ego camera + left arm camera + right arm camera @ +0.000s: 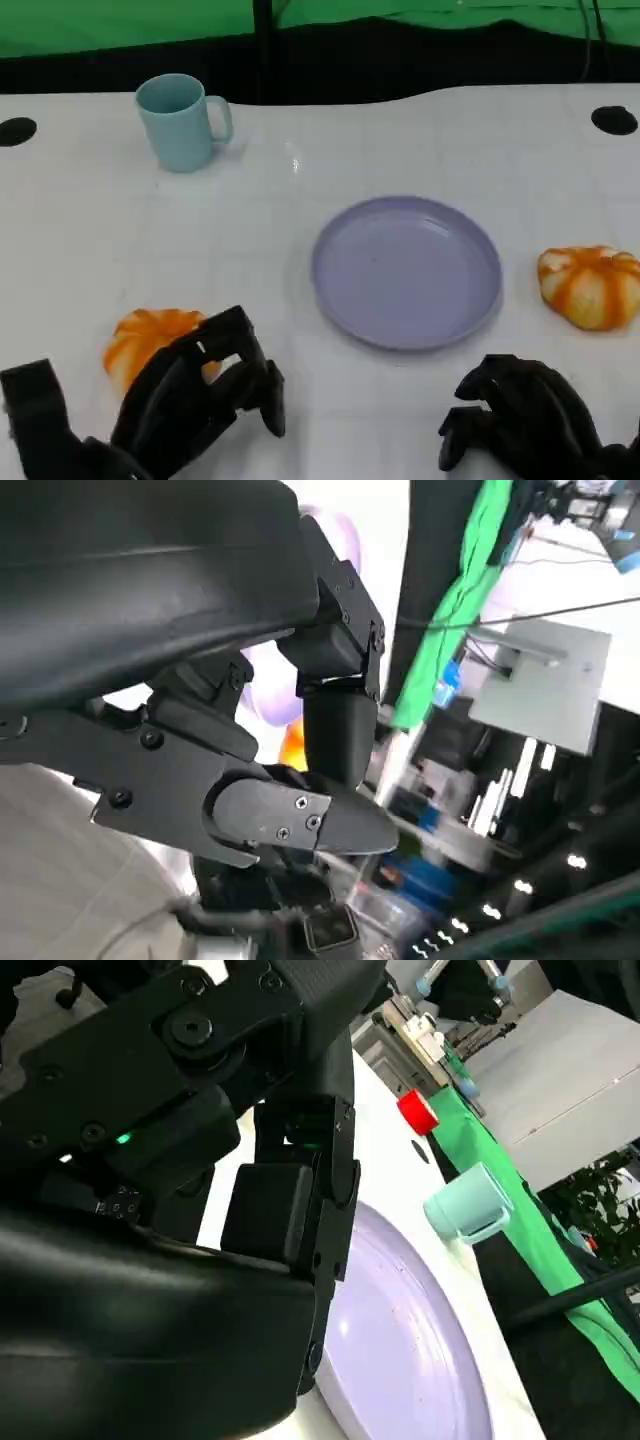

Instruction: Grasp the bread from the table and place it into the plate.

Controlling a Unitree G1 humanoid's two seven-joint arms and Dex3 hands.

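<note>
An orange-and-white bread roll (150, 338) lies on the white table at the front left. My left hand (190, 400) arches over its near side with fingers nearly closed, holding nothing and hiding part of the roll. The left wrist view shows that hand (250, 780) with a sliver of orange bread (292, 745) past the fingers. A second, similar roll (592, 287) sits at the right edge. The lavender plate (405, 270) lies between them with nothing on it. My right hand (525, 415) rests low at the front right, fingers loosely bent, nothing in it; its wrist view (200, 1160) looks across the plate (400, 1350).
A pale blue mug (182, 122) stands at the back left, seen also in the right wrist view as the mug (468, 1205). Black round marks (614, 120) sit near the table's far corners. A red object (418, 1110) lies beyond the mug. The dark far edge borders a green backdrop.
</note>
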